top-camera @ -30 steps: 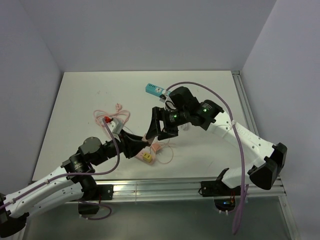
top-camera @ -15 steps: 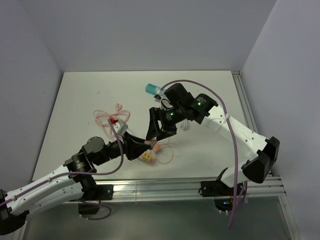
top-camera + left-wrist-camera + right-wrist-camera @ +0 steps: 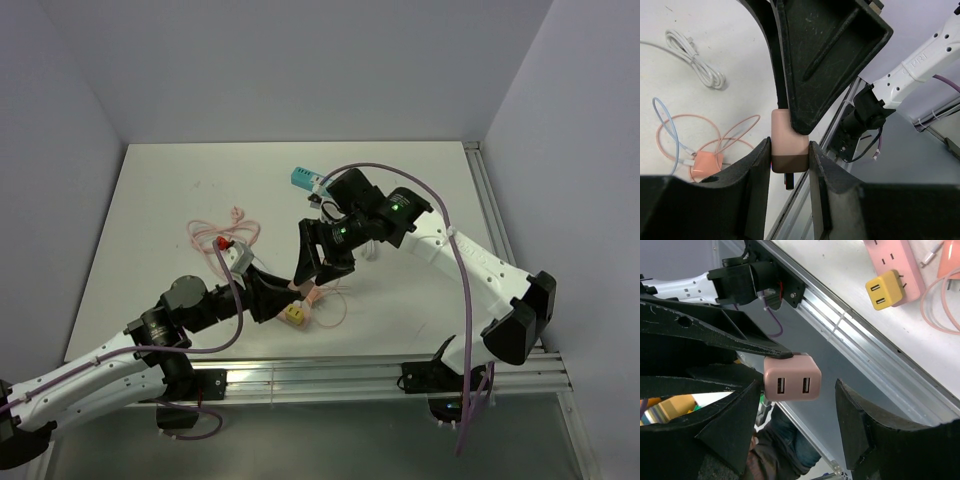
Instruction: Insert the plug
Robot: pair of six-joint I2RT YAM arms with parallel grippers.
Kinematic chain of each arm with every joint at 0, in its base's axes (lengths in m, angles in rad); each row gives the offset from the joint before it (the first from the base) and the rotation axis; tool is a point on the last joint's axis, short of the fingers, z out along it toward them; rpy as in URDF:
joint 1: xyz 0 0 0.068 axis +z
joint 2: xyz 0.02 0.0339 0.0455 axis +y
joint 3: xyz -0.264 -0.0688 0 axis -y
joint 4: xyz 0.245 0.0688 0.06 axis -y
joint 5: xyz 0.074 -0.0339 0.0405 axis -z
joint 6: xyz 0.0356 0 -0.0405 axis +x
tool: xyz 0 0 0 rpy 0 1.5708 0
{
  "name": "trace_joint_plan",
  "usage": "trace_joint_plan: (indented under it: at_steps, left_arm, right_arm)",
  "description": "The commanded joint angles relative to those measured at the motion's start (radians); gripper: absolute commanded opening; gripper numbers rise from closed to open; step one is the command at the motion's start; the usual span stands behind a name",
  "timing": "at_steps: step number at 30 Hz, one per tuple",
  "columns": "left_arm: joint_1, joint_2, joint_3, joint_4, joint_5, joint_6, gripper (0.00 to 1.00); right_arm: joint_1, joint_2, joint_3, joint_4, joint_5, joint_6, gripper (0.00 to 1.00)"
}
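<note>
The plug (image 3: 789, 150) is a pink cube with two USB ports (image 3: 792, 378) on its face. My left gripper (image 3: 790, 145) is shut on it and holds it above the table's near edge (image 3: 297, 288). My right gripper (image 3: 797, 390) straddles the plug and is open: its left finger lies close beside the plug, and a wide gap remains on the right. In the top view the right gripper (image 3: 312, 268) meets the left one over a pink power strip (image 3: 892, 265) that has a yellow plug (image 3: 883, 288) in it.
A teal device (image 3: 308, 180) lies at the back centre. A pink cable coil (image 3: 225, 232) lies to the left, and a white cable (image 3: 695, 57) and a small pink charger (image 3: 705, 162) lie on the table. An aluminium rail (image 3: 330, 375) borders the near edge.
My right gripper has barely moved, and its jaws have narrowed around the plug. The left gripper has kept its hold and shifted only slightly.
</note>
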Motion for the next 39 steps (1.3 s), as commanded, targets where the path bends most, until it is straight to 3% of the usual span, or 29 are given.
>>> trace_joint_plan:
  at_steps: [1,14,22,23,25,26,29,31,32,36,38,39]
  left_arm:
    - [-0.010,-0.011,0.041,0.028,0.003,0.019,0.01]
    - [-0.030,-0.001,0.043,0.033,-0.008,0.028,0.01]
    - [-0.039,-0.007,0.040,0.025,-0.023,0.031,0.01]
    - [-0.039,-0.014,0.040,0.027,-0.026,0.031,0.01]
    - [-0.041,-0.012,0.038,0.028,-0.028,0.031,0.01]
    - [-0.042,-0.009,0.040,0.024,-0.026,0.030,0.01]
    - [-0.042,0.011,0.063,0.001,-0.036,0.018,0.01]
    - [-0.042,0.028,0.096,-0.051,-0.033,0.004,0.07]
    - [-0.042,0.045,0.105,-0.064,-0.034,-0.002,0.21]
    - [-0.042,0.039,0.103,-0.058,-0.039,-0.031,0.49]
    - [-0.042,0.017,0.098,-0.056,-0.045,-0.045,0.86]
    - [-0.042,0.008,0.096,-0.065,-0.048,-0.053,0.98]
  right_arm:
    - [0.002,0.002,-0.011,0.028,-0.055,0.015,0.68]
    - [0.002,0.031,-0.025,0.042,-0.138,0.044,0.62]
    - [0.002,0.025,-0.048,0.057,-0.164,0.055,0.45]
    - [0.002,0.025,-0.054,0.059,-0.167,0.056,0.41]
    - [0.002,0.022,-0.074,0.073,-0.170,0.061,0.23]
    - [0.002,0.022,-0.080,0.079,-0.172,0.063,0.03]
    - [0.002,0.008,-0.103,0.103,-0.167,0.056,0.00]
    - [0.001,-0.001,-0.109,0.126,-0.147,0.057,0.00]
    - [0.002,-0.001,-0.103,0.119,-0.135,0.050,0.00]
    - [0.002,-0.026,-0.082,0.123,-0.038,0.006,0.00]
    - [0.002,-0.043,-0.071,0.120,0.053,-0.017,0.00]
    - [0.002,-0.052,-0.071,0.126,0.078,-0.046,0.00]
